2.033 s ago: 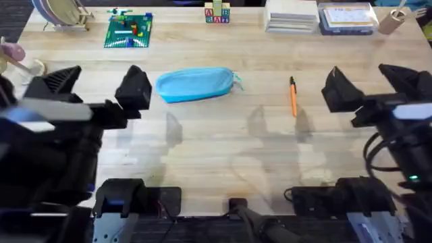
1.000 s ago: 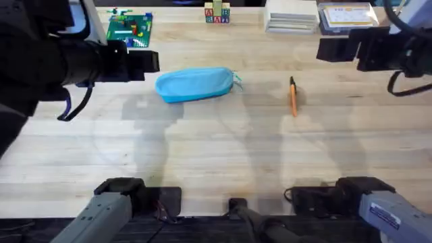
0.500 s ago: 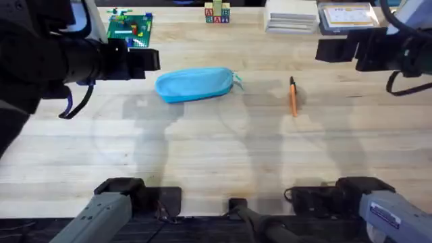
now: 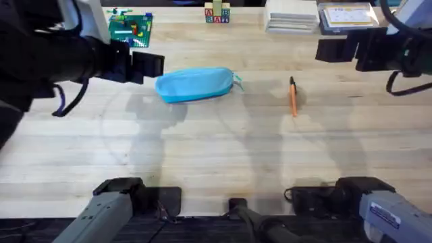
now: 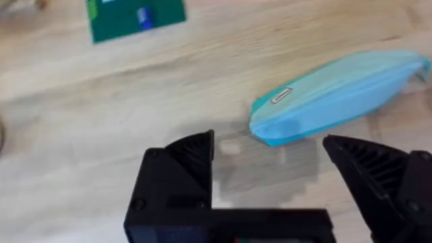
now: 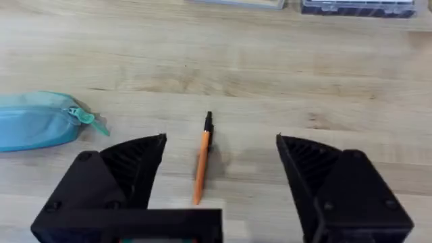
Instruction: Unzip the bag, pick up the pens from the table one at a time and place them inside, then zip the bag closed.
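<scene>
Operator: Bag [image 4: 194, 84] location?

Technician: Lying flat on the worktop [image 4: 216, 155], left of centre, long axis running roughly left to right. Light blue fabric, zipper closed along its upper edge. The pull [image 6: 86, 117] hangs off the right-hand end, toward the pen. A small white label [image 5: 281, 96] sits on the side panel near the opposite end.

Operator: Pen status?

Technician: One orange pen [image 4: 293, 98] with a black end, lying on the worktop to the right of the bag and well apart from it. The black end points away from the arms' bases. Nothing touches it.

Operator: Left gripper [image 4: 156, 63]?

Technician: Raised above the worktop, just beside the bag's left end. Jaws stand apart, holding nothing. The left wrist view confirms both black fingers [image 5: 189, 158] are spread, with the bag's left end lying between and beyond them.

Operator: Right gripper [image 4: 332, 49]?

Technician: Raised above the worktop at the far right, beyond the pen and to its right. Jaws stand apart, holding nothing. In the right wrist view the fingers [image 6: 138, 158] are spread, with the pen on the worktop between them and the bag's pull end off to one side.

Operator: Other items?

Technician: Green brick baseplate [image 4: 129, 29], letter blocks [image 4: 217, 13], and stacked boxes [image 4: 291, 15] line the far edge.
</scene>
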Motion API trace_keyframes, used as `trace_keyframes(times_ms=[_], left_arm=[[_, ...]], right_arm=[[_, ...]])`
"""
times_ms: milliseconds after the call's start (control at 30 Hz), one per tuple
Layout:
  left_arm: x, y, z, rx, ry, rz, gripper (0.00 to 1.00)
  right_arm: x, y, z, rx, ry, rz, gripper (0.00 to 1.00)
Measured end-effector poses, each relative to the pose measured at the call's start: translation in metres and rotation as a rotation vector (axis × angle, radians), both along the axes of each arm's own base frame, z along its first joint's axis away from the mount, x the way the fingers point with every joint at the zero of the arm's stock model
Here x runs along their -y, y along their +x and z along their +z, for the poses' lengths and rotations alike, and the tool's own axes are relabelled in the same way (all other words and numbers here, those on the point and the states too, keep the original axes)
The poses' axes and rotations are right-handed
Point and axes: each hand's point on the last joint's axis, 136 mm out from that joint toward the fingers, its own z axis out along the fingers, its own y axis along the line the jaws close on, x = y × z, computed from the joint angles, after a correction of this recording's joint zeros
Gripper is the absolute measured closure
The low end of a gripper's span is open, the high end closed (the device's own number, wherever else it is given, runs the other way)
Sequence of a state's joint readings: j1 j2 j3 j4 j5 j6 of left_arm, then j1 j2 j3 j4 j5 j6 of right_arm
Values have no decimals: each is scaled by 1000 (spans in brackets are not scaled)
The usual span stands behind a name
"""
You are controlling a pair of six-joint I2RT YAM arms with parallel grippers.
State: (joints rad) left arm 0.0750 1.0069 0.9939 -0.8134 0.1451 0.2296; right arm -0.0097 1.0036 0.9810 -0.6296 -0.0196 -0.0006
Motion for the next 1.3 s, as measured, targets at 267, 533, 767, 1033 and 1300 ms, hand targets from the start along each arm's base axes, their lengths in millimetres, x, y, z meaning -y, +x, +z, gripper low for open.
trace_keyframes(times_ms=[267,533,767,1033,1300], left_arm=[[9,-3,7,72,-89,-279,10],[1,14,-13,90,-152,-420,8],[-5,27,-38,46,-177,-444,8],[0,34,-52,99,-128,-611,9],[0,32,-69,108,-197,-683,9]], right_arm=[[0,0,0,0,0,0,5],[0,0,0,0,0,0,4],[0,0,0,0,0,0,5],[0,0,0,0,0,0,5],[0,0,0,0,0,0,5]])
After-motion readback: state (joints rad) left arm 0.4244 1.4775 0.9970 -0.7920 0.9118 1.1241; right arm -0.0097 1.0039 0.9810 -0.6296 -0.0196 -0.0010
